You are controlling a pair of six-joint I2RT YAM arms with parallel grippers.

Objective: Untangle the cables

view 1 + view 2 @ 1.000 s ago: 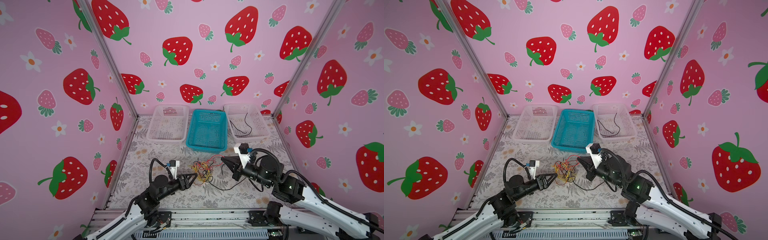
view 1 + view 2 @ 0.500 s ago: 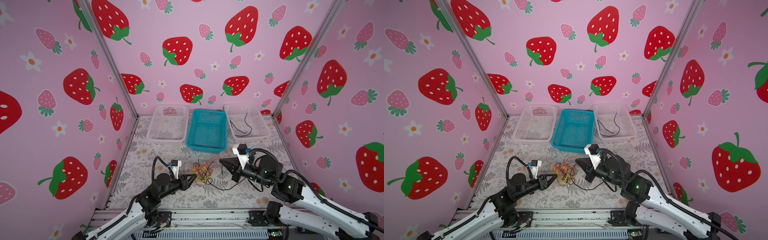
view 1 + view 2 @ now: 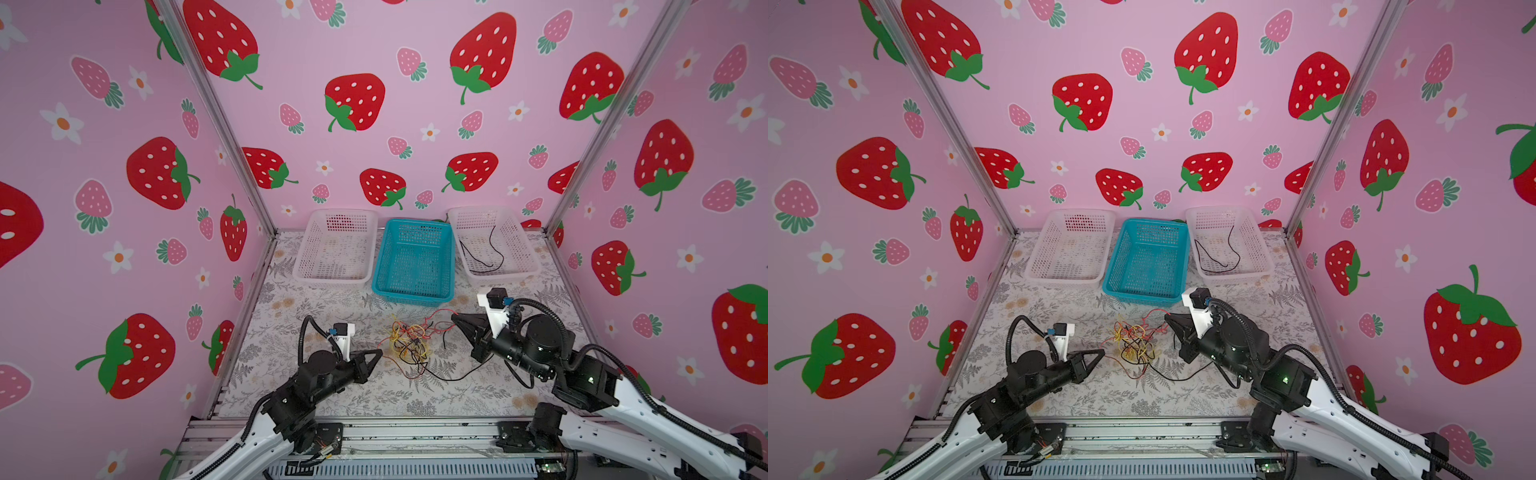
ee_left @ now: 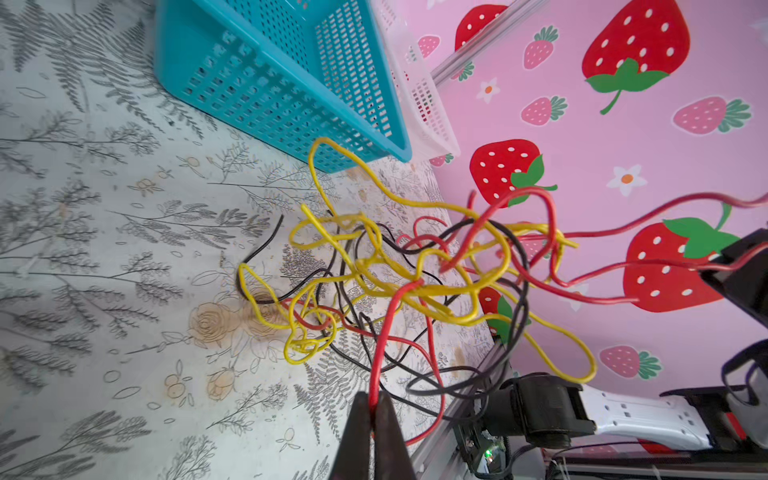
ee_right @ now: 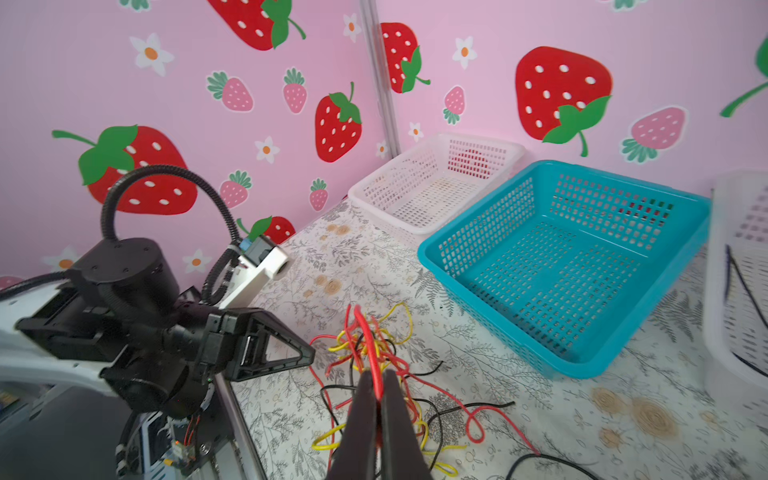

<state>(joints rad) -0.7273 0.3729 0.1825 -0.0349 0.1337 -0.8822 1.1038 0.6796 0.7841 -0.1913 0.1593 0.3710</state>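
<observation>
Red cable (image 4: 379, 353) was clamped between the tips of the left tool (image 4: 376, 406), as the left wrist view showed. A second earlier this tool had stood open at the near-left edge of the tangle. It had since closed right down on the cable and sat slightly further back from the clump. The right tool (image 5: 377, 384) was unchanged, its tips shut on a red strand (image 5: 371, 345) held above the surface on the far-right side of the bundle.

The cables (image 3: 409, 341), red, yellow and black, were knotted into one clump on the patterned surface (image 3: 286, 328). The clump lay between the two tools, just in front of the blue basket (image 3: 413, 296). Part of it hung raised toward the right tool, and a loose black tail trailed off to the right, under the right arm. One black cable (image 3: 478, 266) lay alone in the right-hand white basket (image 3: 505, 277).

Judgement: with both sides now gripped, the grasping step looked complete, and drawing the tools apart seemed the likely next move. I could not tell whether the two held reds were one wire or two.

Risk: yellow loops wound closely round the reds, so a pull might tighten the knot or drag the whole clump.
</observation>
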